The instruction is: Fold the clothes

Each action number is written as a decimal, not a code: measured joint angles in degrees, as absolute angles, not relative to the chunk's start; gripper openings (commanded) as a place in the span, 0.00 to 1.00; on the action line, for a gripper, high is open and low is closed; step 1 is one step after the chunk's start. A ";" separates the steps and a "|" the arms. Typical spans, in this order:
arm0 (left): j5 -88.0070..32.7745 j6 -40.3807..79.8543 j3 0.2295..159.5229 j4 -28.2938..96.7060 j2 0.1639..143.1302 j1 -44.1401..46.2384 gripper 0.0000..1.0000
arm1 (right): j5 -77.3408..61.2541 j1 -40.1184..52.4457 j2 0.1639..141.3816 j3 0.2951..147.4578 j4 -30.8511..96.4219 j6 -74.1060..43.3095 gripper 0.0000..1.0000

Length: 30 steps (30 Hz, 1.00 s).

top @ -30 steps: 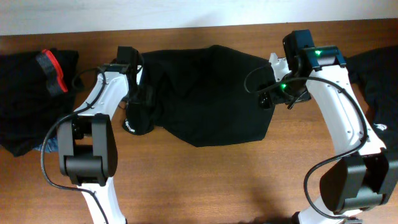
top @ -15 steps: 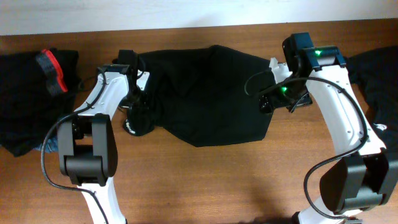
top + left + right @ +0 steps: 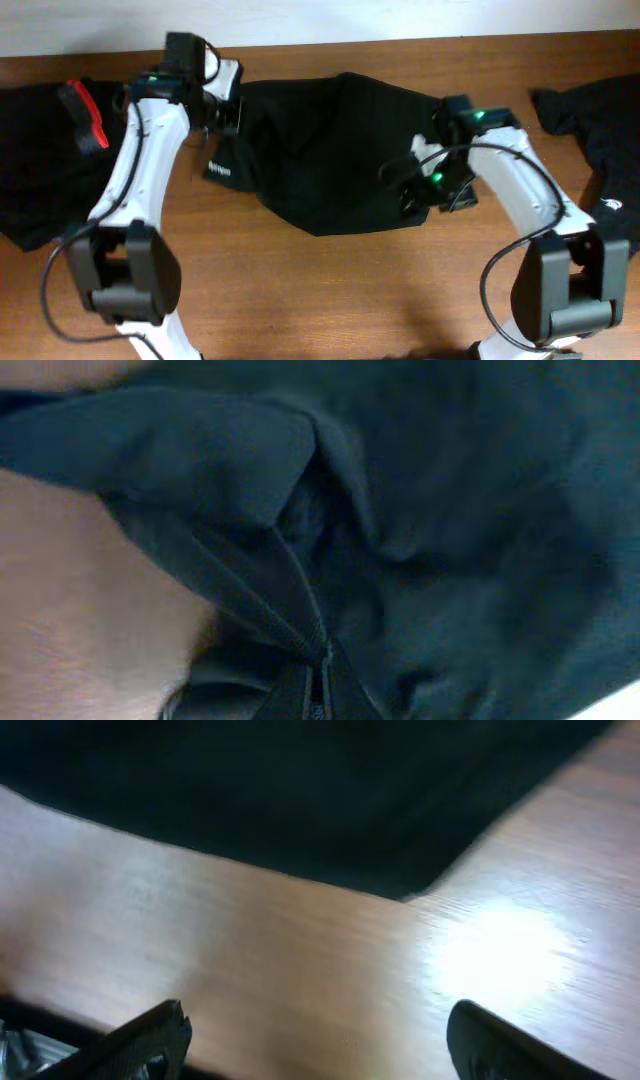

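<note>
One of the clothes, a black T-shirt (image 3: 330,150), lies spread across the middle of the table. Its left sleeve with a small white logo (image 3: 220,170) is pulled up toward the far left. My left gripper (image 3: 224,110) is shut on that left part. In the left wrist view dark cloth (image 3: 420,510) fills the frame, and a fold of it is pinched in the shut gripper (image 3: 318,695). My right gripper (image 3: 420,192) hangs open over the shirt's near right corner. In the right wrist view the open gripper (image 3: 320,1055) holds nothing above bare wood, with the shirt's edge (image 3: 300,800) beyond.
A pile of black clothes (image 3: 40,170) with a red-orange band (image 3: 82,115) lies at the left edge. Another black garment (image 3: 590,110) with a white logo (image 3: 610,203) lies at the right edge. Wooden table (image 3: 330,290) stretches in front.
My left gripper has shut on the shirt's left part and drawn it up toward the far left. The right arm has swung nearer and leftward to the shirt's near right corner.
</note>
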<state>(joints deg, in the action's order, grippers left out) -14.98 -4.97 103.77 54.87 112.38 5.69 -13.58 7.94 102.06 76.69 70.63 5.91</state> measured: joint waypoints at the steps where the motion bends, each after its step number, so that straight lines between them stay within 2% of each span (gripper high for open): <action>1: -15.14 -4.89 103.94 54.85 111.63 5.74 0.00 | -13.91 8.82 102.06 75.11 69.23 5.89 0.87; 5: -15.79 -4.64 104.05 54.89 110.06 6.00 0.00 | -14.74 11.97 102.06 70.37 64.01 5.80 0.87; 9: -15.92 -4.45 104.05 54.70 110.04 6.04 0.00 | -15.11 13.82 102.06 66.65 59.64 5.67 0.81; 18: -16.10 -4.21 104.05 54.70 110.04 6.04 0.00 | -13.26 14.00 102.06 60.93 49.10 5.78 0.82; 30: -16.10 -4.03 104.05 54.96 110.04 6.04 0.00 | -11.40 14.00 102.67 60.29 43.57 5.78 0.82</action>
<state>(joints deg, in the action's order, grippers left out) -16.10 -4.03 104.05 54.96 110.04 6.04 -11.40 14.00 102.67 60.29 43.57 5.78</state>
